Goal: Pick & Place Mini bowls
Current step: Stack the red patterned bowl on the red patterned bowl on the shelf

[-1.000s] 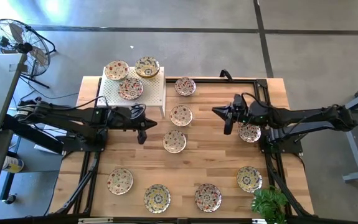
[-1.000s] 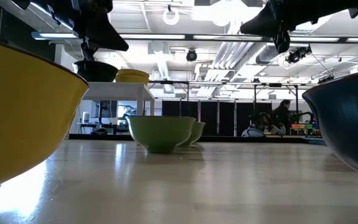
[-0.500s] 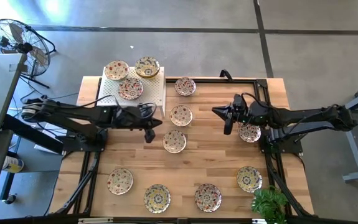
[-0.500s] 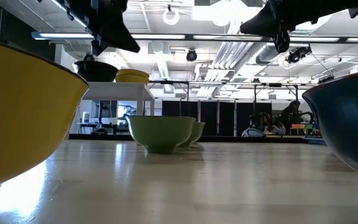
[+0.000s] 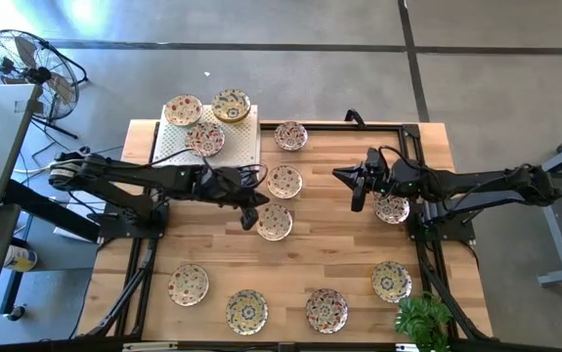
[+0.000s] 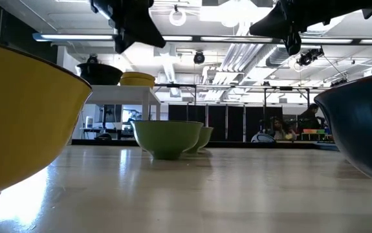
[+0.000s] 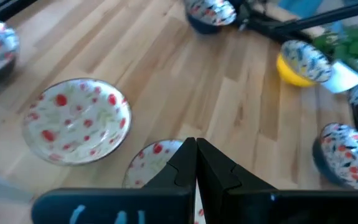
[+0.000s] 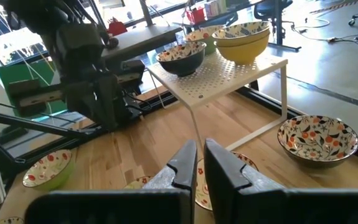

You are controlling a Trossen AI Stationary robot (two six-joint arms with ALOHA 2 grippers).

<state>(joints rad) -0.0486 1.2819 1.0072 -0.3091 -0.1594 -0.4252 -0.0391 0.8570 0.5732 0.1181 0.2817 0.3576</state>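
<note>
Several mini bowls with floral patterns lie about the wooden table, each standing on its base. Four more sit on a white perforated riser at the far left. My left gripper is shut and hangs above the table beside the left rim of the middle bowl. In the left wrist view that bowl shows just below the shut fingers. My right gripper waits, shut, in the air left of another bowl. In the low view both grippers, left and right, are well above the table top.
Bowls stand in a column at mid-table and in a row along the near edge. A green plant sits at the near right corner. Bowls lie between the two grippers.
My left gripper has travelled toward the table's right, from beside the riser to the left rim of the middle bowl, staying high and shut. The right arm has kept still.
</note>
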